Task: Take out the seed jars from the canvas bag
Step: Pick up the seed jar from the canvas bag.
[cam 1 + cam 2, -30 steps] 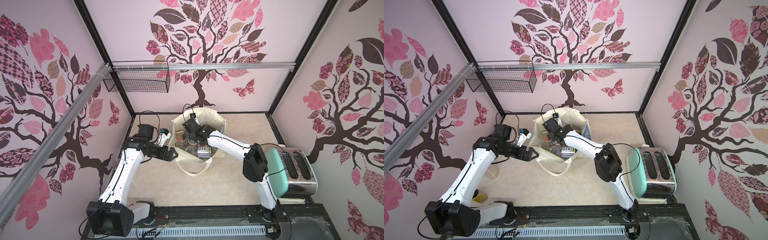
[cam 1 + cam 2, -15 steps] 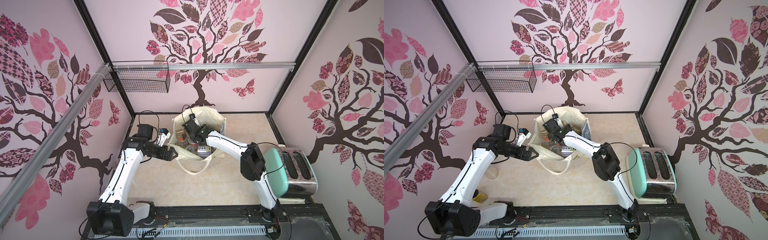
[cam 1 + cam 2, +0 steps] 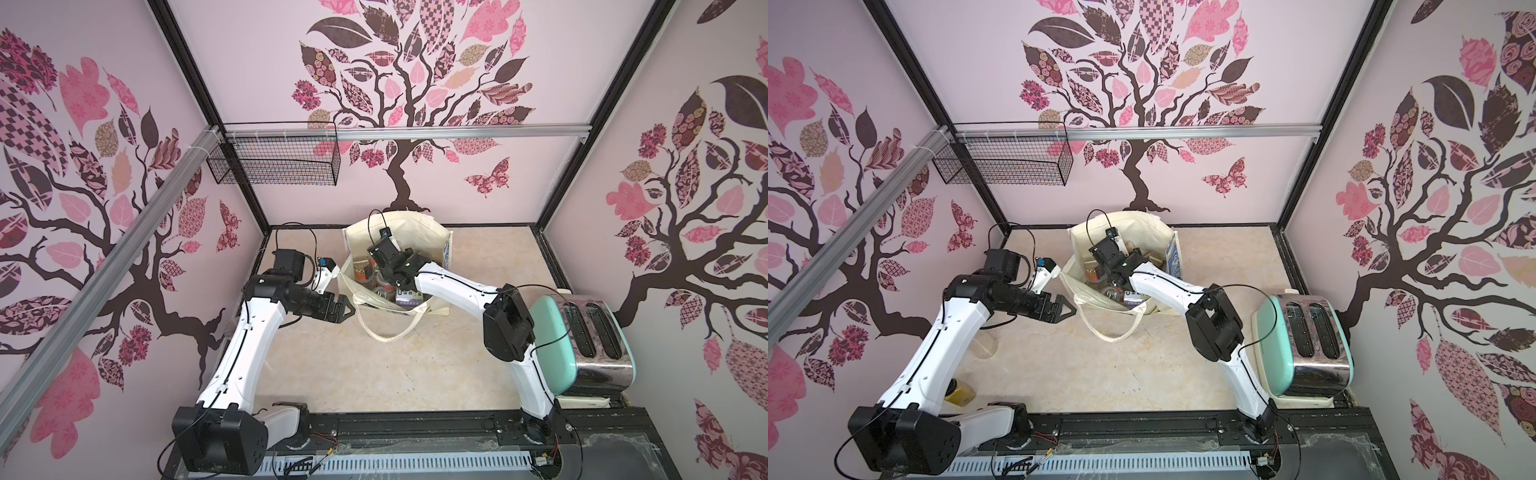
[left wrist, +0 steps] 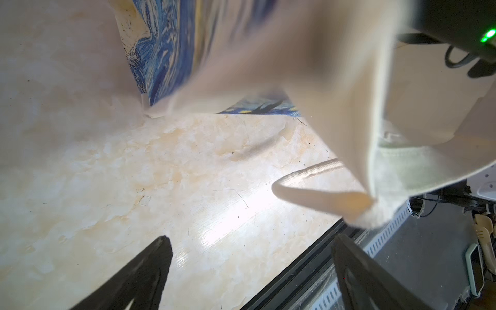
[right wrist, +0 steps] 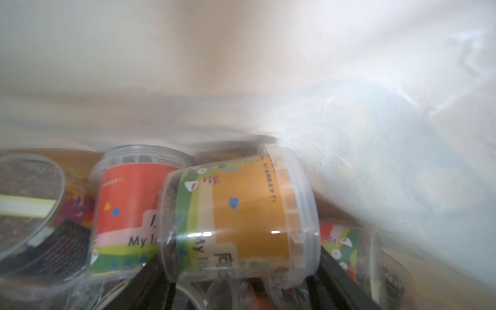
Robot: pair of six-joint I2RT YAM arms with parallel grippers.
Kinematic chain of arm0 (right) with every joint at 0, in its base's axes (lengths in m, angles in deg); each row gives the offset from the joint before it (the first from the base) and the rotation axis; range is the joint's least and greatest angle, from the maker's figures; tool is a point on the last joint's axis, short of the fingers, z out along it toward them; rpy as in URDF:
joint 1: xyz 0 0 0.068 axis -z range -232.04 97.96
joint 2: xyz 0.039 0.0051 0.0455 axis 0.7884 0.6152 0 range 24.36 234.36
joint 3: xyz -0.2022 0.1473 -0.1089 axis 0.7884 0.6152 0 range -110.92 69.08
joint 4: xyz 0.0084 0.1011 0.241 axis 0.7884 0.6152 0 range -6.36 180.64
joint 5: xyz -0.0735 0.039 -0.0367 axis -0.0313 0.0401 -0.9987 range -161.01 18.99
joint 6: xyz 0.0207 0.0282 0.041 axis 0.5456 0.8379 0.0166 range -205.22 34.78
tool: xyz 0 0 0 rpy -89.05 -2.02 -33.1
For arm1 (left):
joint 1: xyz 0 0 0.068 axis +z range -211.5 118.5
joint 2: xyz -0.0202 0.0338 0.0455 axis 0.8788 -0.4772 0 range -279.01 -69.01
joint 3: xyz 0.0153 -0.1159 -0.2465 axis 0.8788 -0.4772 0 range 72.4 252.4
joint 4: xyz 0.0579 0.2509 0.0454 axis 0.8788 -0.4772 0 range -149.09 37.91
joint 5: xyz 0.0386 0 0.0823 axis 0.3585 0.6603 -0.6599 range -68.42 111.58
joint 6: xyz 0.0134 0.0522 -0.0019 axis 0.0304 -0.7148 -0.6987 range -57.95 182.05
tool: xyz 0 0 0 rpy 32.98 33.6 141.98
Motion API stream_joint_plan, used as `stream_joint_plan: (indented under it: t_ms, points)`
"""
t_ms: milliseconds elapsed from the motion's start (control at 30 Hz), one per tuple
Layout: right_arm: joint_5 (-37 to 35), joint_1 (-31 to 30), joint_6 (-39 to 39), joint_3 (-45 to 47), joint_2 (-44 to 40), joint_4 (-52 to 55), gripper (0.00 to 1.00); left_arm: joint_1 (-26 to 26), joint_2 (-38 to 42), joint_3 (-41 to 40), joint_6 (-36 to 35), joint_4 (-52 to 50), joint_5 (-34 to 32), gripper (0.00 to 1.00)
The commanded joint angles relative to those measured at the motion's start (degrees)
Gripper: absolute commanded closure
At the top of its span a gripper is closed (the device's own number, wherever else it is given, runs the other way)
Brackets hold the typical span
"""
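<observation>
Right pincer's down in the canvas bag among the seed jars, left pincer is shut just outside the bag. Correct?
Not quite: the left pincer is open, its fingers wide apart, as the left wrist view shows. The rest holds: it is just outside the canvas bag, and the right pincer is down among the seed jars.

left arm [image 3: 245, 345]: rises from the near-left corner of the table [image 3: 374, 374], elbow bent, forearm level and aimed toward the middle.
left gripper [image 3: 347, 308]: jaws spread wide with nothing between them, above the tabletop; both dark fingers [image 4: 150, 268] show in the wrist view.
right arm [image 3: 453, 286]: comes from the near-right corner, elbow raised, forearm stretched toward the far edge.
right gripper [image 3: 386, 276]: tipped downward; grip unclear.
</observation>
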Motion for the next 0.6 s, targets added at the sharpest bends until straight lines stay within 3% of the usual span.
stream_joint_plan:
  t_ms: [0,567]
  points:
    - [2.6,-0.1,-0.5,1.5,-6.8,-0.9,0.32,0.3,-0.1,0.8,-0.5,-0.8,1.0,0.04]
    - [7.8,-0.1,-2.9,5.4,-20.3,-6.6,0.33,1.5,-1.9,11.8,-5.6,-7.1,-3.9,0.02]
